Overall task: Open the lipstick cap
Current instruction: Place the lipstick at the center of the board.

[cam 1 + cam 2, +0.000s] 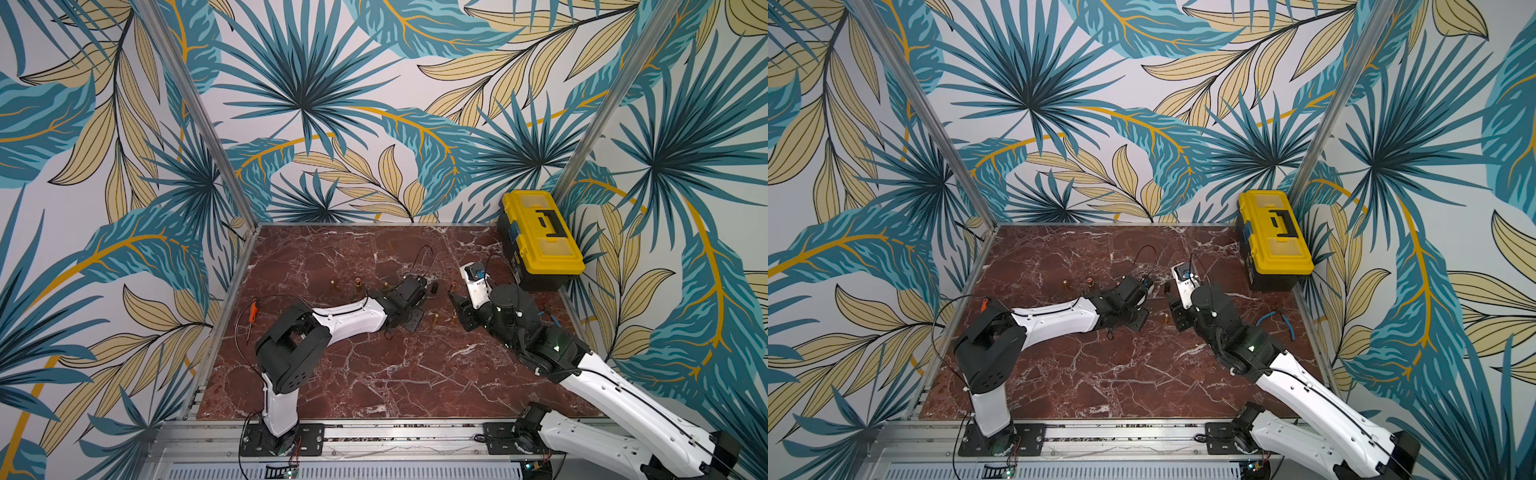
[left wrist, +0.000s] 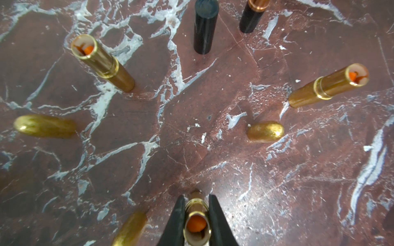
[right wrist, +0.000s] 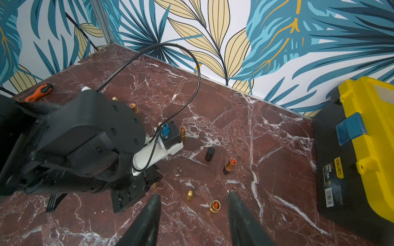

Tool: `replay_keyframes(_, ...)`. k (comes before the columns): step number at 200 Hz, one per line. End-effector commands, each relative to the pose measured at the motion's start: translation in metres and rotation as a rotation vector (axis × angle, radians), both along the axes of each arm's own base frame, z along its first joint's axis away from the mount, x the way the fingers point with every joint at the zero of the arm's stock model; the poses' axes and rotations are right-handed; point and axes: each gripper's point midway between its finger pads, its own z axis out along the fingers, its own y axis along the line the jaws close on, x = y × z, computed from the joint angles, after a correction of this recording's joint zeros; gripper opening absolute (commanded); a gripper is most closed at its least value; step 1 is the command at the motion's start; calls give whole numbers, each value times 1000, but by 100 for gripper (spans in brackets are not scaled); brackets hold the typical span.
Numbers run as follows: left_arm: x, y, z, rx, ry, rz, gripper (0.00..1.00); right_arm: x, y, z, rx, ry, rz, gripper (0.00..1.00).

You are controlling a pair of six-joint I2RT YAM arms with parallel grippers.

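Holding an uncapped gold lipstick (image 2: 196,225) upright, the left gripper (image 2: 196,199) has its two black fingers (image 2: 177,221) clamped against the tube's sides, near the middle of the marble table (image 2: 191,102). The orange stick shows in the open mouth. Whether the tube's foot rests on the marble or hangs just above it cannot be told.

The right gripper (image 3: 194,217) hovers beside it with its jaws partly apart and nothing between them, above a loose cap (image 3: 189,194) and a second open lipstick (image 3: 215,206).

With the cap off this tube, the step in hand appears to be standing it down. To do it well:
- Keep the tube vertical and lower it until the foot sits flat.
- Part the fingers evenly and only slightly, so that neither side nudges the tube.
- Lift straight up. A gold cap (image 2: 130,228) lies just beside one finger, and a sideways exit could knock it or the standing tubes nearby.
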Motion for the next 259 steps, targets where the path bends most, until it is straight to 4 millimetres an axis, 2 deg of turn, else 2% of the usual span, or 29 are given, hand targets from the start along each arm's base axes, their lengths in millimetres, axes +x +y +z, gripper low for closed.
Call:
replay_keyframes(1,4,-3,-5,-8,-27,-6,10,-1,-4,-8,-11,12,-19,52)
replay_keyframes(88,11,2,-12,-10,-61,18,11,1,-2,-10,-19,18,-15,52)
replay_keyframes(122,8,7,-15,-4,-57,21,11,1,-2,-10,-17,19,-16,52)
replay_keyframes(162,4,11,-15,-2,-56,23,21,1,0,-11,-16,21,-10,52)
replay_keyframes(211,5,9,-12,-7,-60,16,23,2,0,-11,-16,20,-10,53)
replay_keyframes(259,6,7,-8,-18,-61,15,40,1,0,-11,-17,21,-9,53)
